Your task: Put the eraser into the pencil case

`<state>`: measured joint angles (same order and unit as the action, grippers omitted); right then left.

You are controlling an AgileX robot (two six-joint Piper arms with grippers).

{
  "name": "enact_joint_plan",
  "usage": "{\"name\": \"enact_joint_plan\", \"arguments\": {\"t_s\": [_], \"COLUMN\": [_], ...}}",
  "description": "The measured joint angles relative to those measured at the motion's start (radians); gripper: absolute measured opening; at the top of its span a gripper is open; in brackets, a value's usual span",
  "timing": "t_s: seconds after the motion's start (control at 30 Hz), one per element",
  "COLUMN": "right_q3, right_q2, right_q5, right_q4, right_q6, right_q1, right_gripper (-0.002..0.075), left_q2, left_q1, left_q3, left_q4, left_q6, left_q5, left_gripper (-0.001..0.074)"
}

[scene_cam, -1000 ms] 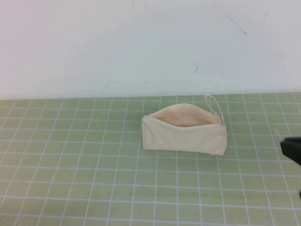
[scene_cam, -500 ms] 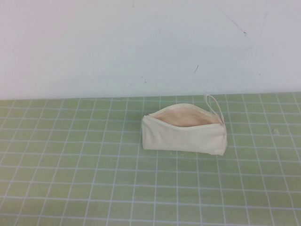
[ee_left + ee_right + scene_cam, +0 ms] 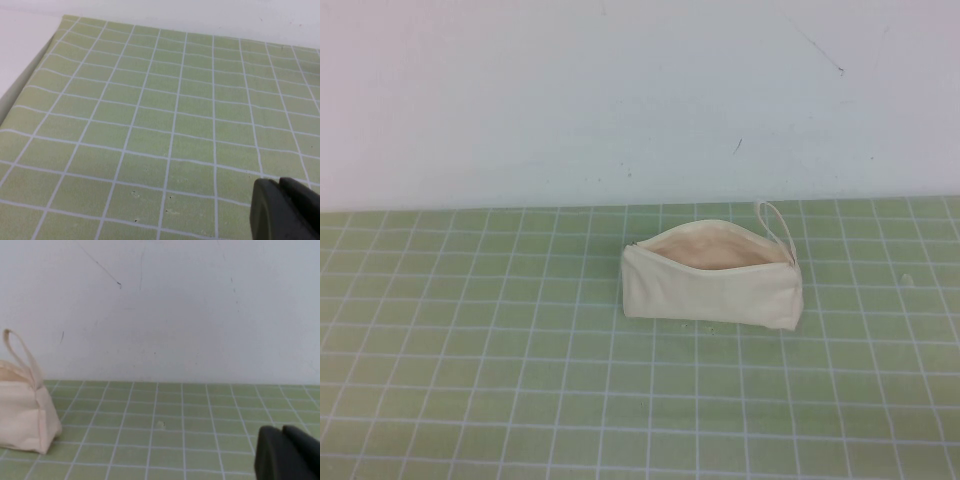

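Ahead of the left gripper (image 3: pixel 287 210) lies bare mat (image 3: pixel 150 125). The pencil case (image 3: pixel 22 415) stands off to one side ahead of the right gripper (image 3: pixel 287 452), the wall (image 3: pixel 175 310) beyond.

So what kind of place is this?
Probably a lab test bench: a green gridded mat, a bare white wall, one open pencil case. Left gripper and right gripper are off to the sides.

cream-white pencil case (image 3: pixel 712 290) with paler beige lining, on a light green mat (image 3: pixel 470 350) gridded in white lines; white wall (image 3: pixel 570 90); dark grey left gripper (image 3: pixel 285 210), right gripper (image 3: pixel 286 454)
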<state>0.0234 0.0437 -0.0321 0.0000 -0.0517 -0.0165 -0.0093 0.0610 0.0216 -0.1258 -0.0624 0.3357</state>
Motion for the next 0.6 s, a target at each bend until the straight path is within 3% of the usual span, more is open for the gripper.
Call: {"name": "enact_joint_plan", "arguments": {"t_s": [0.33, 0.47, 0.6], "right_q3": [0.004, 0.004, 0.004], "right_q2": [-0.018, -0.053, -0.053], "right_q5": [0.185, 0.34, 0.375], "right_q4": [0.011, -0.067, -0.089], "right_q6": [0.009, 0.123, 0.159], "right_q1": [-0.005, -0.005, -0.005], "right_gripper": [-0.0001, -0.0001, -0.0001], "left_q2": [0.0, 0.0, 0.0], "left_q1": [0.0, 0.0, 0.0], "left_q3": [0.0, 0.0, 0.0], "left_q4": [0.0, 0.0, 0.0], "left_q6": [0.0, 0.0, 0.0], "left_q5": [0.0, 0.0, 0.0], "left_gripper": [-0.0003, -0.0003, -0.0003]}}
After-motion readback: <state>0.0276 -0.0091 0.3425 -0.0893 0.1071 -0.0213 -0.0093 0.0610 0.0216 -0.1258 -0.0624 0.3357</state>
